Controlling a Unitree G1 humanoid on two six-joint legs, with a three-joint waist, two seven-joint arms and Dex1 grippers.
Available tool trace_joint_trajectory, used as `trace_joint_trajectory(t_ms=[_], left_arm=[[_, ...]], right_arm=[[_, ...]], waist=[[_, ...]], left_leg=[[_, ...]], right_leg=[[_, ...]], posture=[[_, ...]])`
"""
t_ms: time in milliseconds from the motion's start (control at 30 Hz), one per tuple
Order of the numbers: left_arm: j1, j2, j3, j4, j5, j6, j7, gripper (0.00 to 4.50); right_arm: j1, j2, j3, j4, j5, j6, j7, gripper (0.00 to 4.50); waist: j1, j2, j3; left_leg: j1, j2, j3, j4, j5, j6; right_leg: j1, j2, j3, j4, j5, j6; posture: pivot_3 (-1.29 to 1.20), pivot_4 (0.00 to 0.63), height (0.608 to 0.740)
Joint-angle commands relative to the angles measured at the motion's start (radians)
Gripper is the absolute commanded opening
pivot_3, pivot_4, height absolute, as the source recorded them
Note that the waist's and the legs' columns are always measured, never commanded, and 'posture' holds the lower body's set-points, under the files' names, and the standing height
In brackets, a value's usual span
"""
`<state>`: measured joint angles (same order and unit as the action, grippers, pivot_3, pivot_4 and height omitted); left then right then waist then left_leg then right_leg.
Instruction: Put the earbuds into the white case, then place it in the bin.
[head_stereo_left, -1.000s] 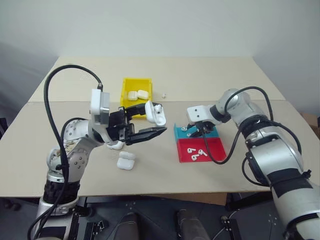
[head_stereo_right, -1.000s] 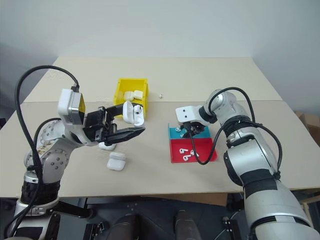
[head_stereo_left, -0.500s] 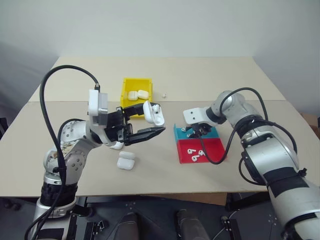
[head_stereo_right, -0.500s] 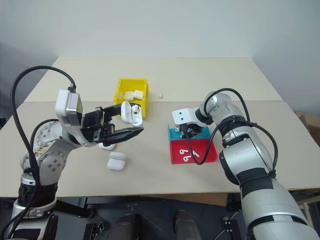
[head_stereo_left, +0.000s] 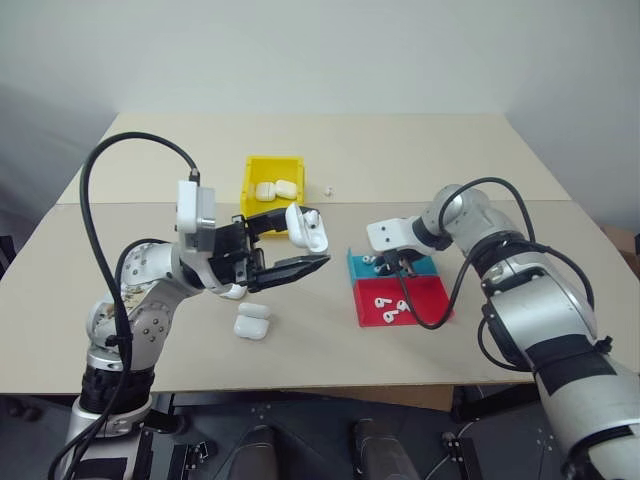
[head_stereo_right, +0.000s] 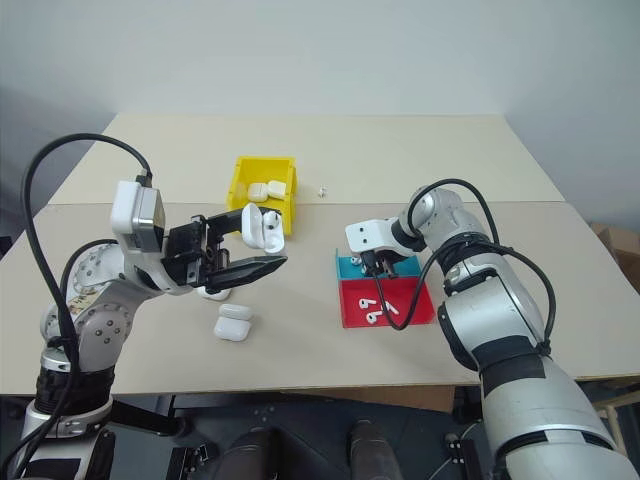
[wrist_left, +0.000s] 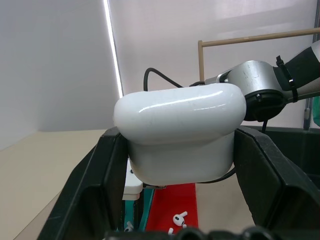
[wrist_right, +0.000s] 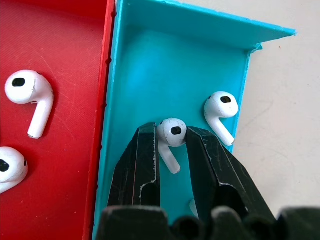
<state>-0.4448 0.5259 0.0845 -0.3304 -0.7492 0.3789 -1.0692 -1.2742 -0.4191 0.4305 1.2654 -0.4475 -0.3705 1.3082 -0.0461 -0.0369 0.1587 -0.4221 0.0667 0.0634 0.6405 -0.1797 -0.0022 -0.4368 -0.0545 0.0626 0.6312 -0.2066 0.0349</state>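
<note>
Right gripper (wrist_right: 172, 142) is the news — a second ago its fingers stood wider over the cyan tray (wrist_right: 150, 60), now they're pinched on one earbud (wrist_right: 171, 134), a second earbud (wrist_right: 220, 107) lying just beside. So we reckon the pick is on; the lift comes next. Left gripper (wrist_left: 182, 165) hasn't budged, clamped on the white case (wrist_left: 180, 135), lid flipped open, held up near the yellow bin (head_stereo_left: 272, 168), which already has two cases inside. More earbuds sit in the red tray (wrist_right: 65, 30). No brands or writing we can read anywhere.
</note>
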Motion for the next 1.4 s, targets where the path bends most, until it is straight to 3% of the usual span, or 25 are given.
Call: trace_joint_trajectory(t_ms=[33,267,333,433,567,700,900,1100,1267,1400], left_arm=[[-0.005,0.011,0.020,-0.027,-0.014,-0.012,0.000,2.85],[-0.026,0.008,0.012,-0.014,-0.022,-0.004,-0.011,2.85],[-0.035,0.002,0.005,-0.003,-0.023,-0.004,-0.019,2.85],[-0.053,-0.012,-0.009,0.018,-0.021,-0.008,-0.032,2.85],[-0.083,-0.036,-0.022,0.059,-0.022,-0.010,-0.051,2.85],[-0.111,-0.050,-0.041,0.102,-0.015,-0.011,-0.088,2.85],[-0.192,-0.095,-0.081,0.198,0.007,-0.023,-0.141,2.85],[-0.258,-0.142,-0.109,0.273,0.031,-0.039,-0.180,2.85],[-0.279,-0.157,-0.108,0.300,0.044,-0.044,-0.202,2.85],[-0.284,-0.157,-0.104,0.315,0.047,-0.047,-0.215,2.85]], right_arm=[[0.007,-0.002,-0.007,-0.007,0.006,0.005,-0.008,0.61],[-0.064,-0.046,-0.118,-0.026,0.102,0.106,0.007,0.61],[-0.082,-0.071,-0.180,-0.064,0.174,0.182,0.073,0.61],[-0.058,-0.122,-0.284,-0.214,0.313,0.326,0.195,0.61],[0.159,-0.208,-0.477,-0.785,0.605,0.815,0.213,0.61],[0.341,-0.178,-0.741,-1.284,0.967,1.336,-0.007,0.61],[0.468,0.061,-0.988,-1.704,1.375,1.659,-0.433,0.61],[0.574,0.180,-0.943,-1.869,1.602,1.671,-0.734,0.61],[0.625,0.152,-0.872,-1.890,1.699,1.621,-0.863,0.61],[0.675,0.106,-0.792,-1.906,1.693,1.577,-0.893,0.61]], waist=[[0.000,0.000,0.000],[0.001,0.000,0.000],[0.001,0.000,0.000],[0.005,0.001,0.000],[0.015,0.001,0.000],[0.030,0.001,0.000],[0.027,0.002,0.000],[0.027,0.003,0.000],[0.025,0.003,0.000],[0.024,0.003,0.000]], left_leg=[[0.000,0.000,0.000,0.000,0.000,0.000],[0.000,0.000,0.000,0.000,0.000,0.000],[-0.001,0.000,0.000,0.000,0.000,0.000],[-0.001,0.000,0.000,0.000,0.000,0.000],[-0.001,0.000,-0.001,0.000,0.000,0.000],[-0.002,0.000,-0.002,0.001,0.000,0.000],[0.000,0.001,-0.003,0.002,0.000,0.000],[-0.001,0.001,-0.003,0.002,0.000,0.000],[-0.003,0.000,-0.002,0.002,0.000,0.000],[-0.002,0.000,-0.003,0.002,0.000,0.000]], right_leg=[[0.000,0.000,0.000,0.000,0.000,0.000],[0.000,0.000,0.000,0.000,0.000,0.000],[0.000,0.000,0.000,0.000,0.000,0.000],[0.000,0.000,0.000,-0.001,0.000,0.000],[0.001,0.000,-0.002,-0.001,0.000,0.000],[0.000,0.000,-0.002,0.000,0.000,0.000],[0.001,0.001,-0.002,0.001,-0.002,0.003],[0.000,0.001,-0.002,0.000,-0.002,0.003],[0.000,0.000,-0.002,-0.001,-0.001,0.002],[0.001,0.001,-0.002,-0.001,-0.002,0.004]], posture=[[0.00,0.150,0.740],[0.00,0.150,0.740],[0.00,0.150,0.740],[0.00,0.150,0.740],[0.00,0.150,0.740],[0.00,0.150,0.740],[0.00,0.150,0.740],[0.00,0.150,0.740],[0.00,0.150,0.740],[0.00,0.150,0.740]])
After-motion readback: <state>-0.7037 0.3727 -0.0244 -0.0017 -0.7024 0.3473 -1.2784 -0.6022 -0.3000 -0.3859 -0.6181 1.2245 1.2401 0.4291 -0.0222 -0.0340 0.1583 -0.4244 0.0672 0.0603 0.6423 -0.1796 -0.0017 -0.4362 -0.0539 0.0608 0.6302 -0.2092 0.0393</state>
